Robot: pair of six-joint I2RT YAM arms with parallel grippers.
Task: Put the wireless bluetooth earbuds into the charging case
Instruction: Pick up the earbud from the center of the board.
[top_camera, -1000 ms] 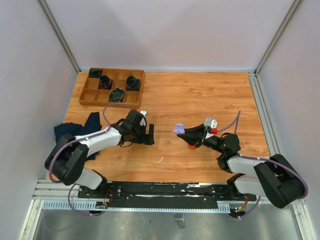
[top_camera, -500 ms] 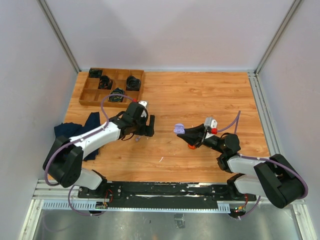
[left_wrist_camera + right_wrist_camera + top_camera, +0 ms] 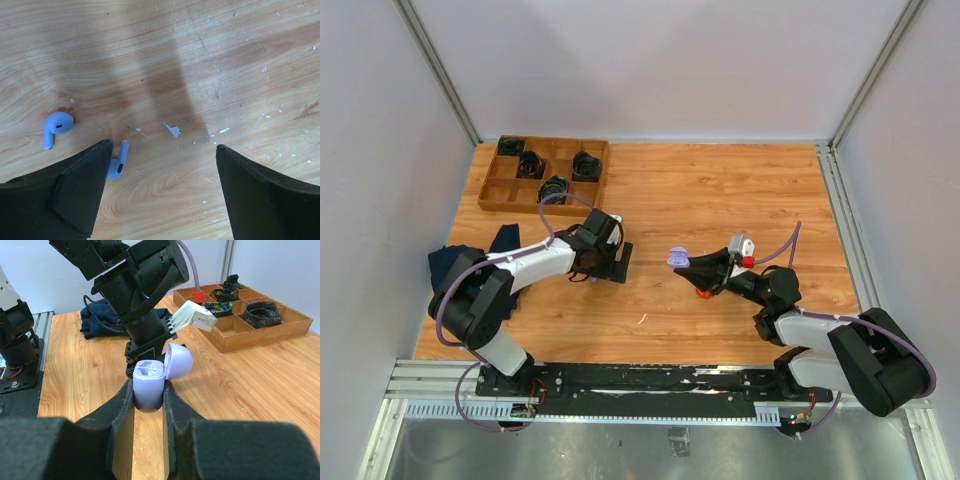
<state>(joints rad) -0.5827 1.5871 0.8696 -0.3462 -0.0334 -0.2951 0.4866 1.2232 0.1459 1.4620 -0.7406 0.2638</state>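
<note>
Left wrist view: the left hand [image 3: 162, 160] hung spread over the desk [image 3: 200, 60], the nearer earbud [image 3: 119, 162] lying at its nine o'clock, stem toward twelve; the right hand [image 3: 148, 401] clamped the open charging case [image 3: 150, 382].

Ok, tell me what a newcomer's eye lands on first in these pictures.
The lilac charging case, lid flipped open, is pinched in the right tool, right of the middle of the table. A lilac earbud and a second earbud lie apart on the wood under the wide-open left tool, the second at one finger's edge. At the far left corner sits a wooden tray of rolled dark cloths.
</note>
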